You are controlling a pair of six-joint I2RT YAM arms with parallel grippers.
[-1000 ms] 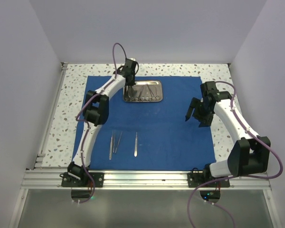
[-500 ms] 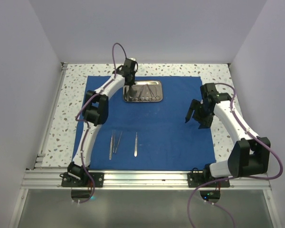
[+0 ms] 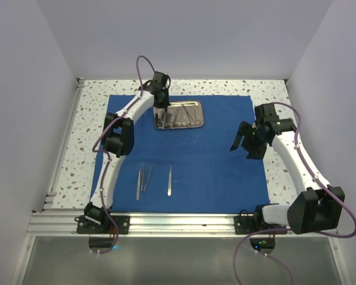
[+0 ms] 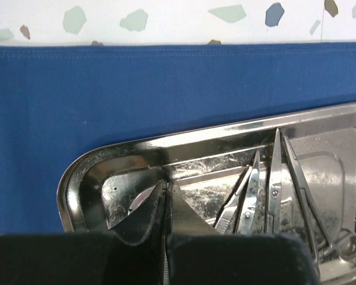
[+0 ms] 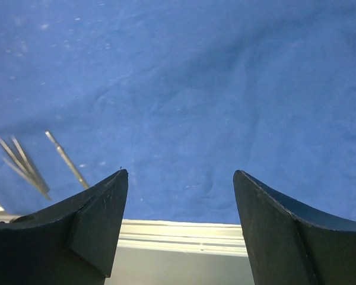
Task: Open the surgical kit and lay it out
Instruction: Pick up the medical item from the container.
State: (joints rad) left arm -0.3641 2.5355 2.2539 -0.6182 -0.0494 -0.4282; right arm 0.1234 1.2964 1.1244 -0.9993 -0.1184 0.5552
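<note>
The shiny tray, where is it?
From above, the tray sits on the blue cloth near its far edge, the left gripper at its left end.

I have 1 wide lane: the cloth [image 3: 213,166] lies bare from the tray [image 3: 190,125] to its near edge, open to my right gripper [image 3: 243,148]. Laid-out instruments [image 3: 145,178] block the near-left part, and my left arm [image 3: 133,110] crosses above the cloth's left side.

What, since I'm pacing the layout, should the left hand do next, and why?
Probably lift straight up a little. The left hand is shut with its tips down in the tray's left end, beside the scissors lying there. Whether it pinches an instrument is unclear. A small rise would show that before carrying toward the laid-out instruments on the cloth.
</note>
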